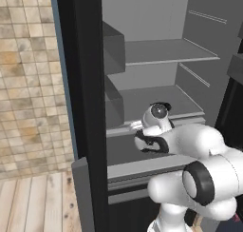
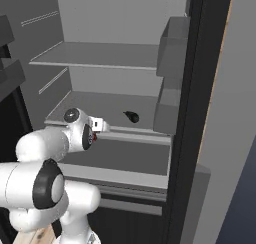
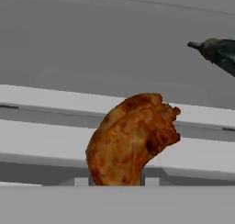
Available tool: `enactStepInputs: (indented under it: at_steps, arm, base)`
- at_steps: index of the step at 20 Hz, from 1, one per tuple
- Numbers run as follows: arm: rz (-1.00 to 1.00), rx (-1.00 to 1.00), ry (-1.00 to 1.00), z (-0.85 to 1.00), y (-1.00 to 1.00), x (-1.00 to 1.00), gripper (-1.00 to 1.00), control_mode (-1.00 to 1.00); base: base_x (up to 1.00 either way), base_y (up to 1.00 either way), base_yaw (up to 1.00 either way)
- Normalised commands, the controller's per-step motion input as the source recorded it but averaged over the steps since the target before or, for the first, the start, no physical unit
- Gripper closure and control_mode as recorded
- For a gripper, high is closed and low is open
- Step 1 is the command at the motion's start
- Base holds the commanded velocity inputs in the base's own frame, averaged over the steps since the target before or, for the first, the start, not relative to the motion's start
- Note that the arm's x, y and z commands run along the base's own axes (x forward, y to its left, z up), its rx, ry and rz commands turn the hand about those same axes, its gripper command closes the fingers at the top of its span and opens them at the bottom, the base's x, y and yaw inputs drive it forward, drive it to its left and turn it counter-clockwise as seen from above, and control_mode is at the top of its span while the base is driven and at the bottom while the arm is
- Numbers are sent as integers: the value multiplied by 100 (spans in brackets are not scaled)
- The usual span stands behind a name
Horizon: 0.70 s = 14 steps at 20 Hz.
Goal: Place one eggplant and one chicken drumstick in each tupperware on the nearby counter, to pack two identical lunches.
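I've got the arm (image 1: 190,145) reaching into the open fridge (image 2: 115,53), hand level with the front lip of the middle shelf (image 2: 107,105). In the hand view the drumstick (image 3: 131,145) stands right at the gripper (image 3: 117,182), rising from between the fingertips, and the jaws look closed on its lower end, though the contact itself is hidden at the bottom of that view. The grip seems to sit low on the narrow part, so the heavy meaty end could swing or pull free once I back out. The shelf lip (image 3: 59,103) lies close behind the drumstick, and a careless lift or retreat could knock it against that edge. The eggplant (image 2: 132,117) lies further back on the same shelf, apart from the hand, so I doubt I'd disturb it. The other risk is the door frame (image 1: 88,83) on my left as the arm withdraws. Neither tupperware is loaded with this piece yet.
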Motion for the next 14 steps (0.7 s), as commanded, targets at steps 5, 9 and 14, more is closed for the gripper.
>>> enactStepInputs:
  at_steps: [5,9,14]
  arm:
    - [-2,0,29,100,-48,-74,100,-100]
    - [-4,0,27,100,-28,-77,100,-100]
    - [-4,0,22,66,-14,-72,100,-100]
  base:
    - [0,0,0]
    - [0,0,0]
    - [0,0,0]
